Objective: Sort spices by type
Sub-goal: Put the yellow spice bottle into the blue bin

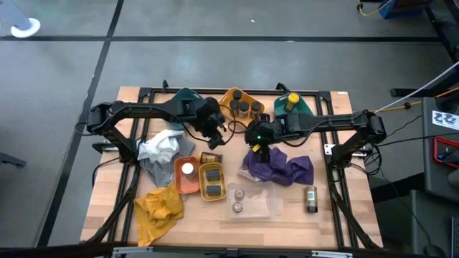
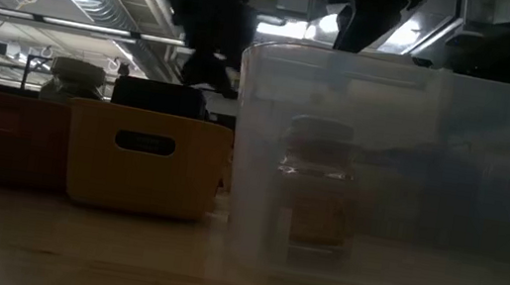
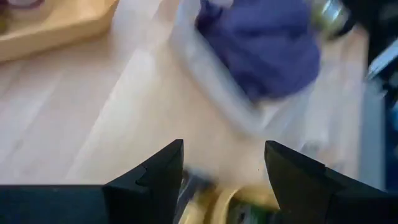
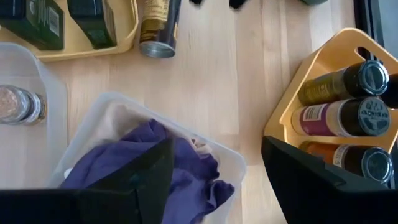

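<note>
Wooden tabletop (image 1: 287,204) fills the overhead view, framed by dark rails, and we see both arms reaching toward its middle. Largest on it are the cloths: a purple one (image 1: 280,168) heaped in a clear tub beneath the right arm, a grey-white one (image 1: 159,149) and a yellow one (image 1: 159,204) on the left. Next come the trays. A yellow tray (image 1: 240,97) at the far edge holds four black-lidded spice jars (image 4: 345,117); a second yellow tray (image 1: 212,180) holds two dark tins (image 4: 93,18); an orange tray (image 1: 186,174) holds a white-lidded jar.

The left gripper (image 3: 224,165) hangs well above the table with its fingers apart, gripping nothing; a loose jar lies on its side below them. The right gripper (image 4: 214,168) hovers over the purple cloth, fingers likewise apart and empty. One jar (image 1: 310,198) lies alone near the right edge.

We judge the main risks to be these: the round jar could roll away if one finger touches it first, and the right fingers could snag the cloth and drag its tub into the trays.
</note>
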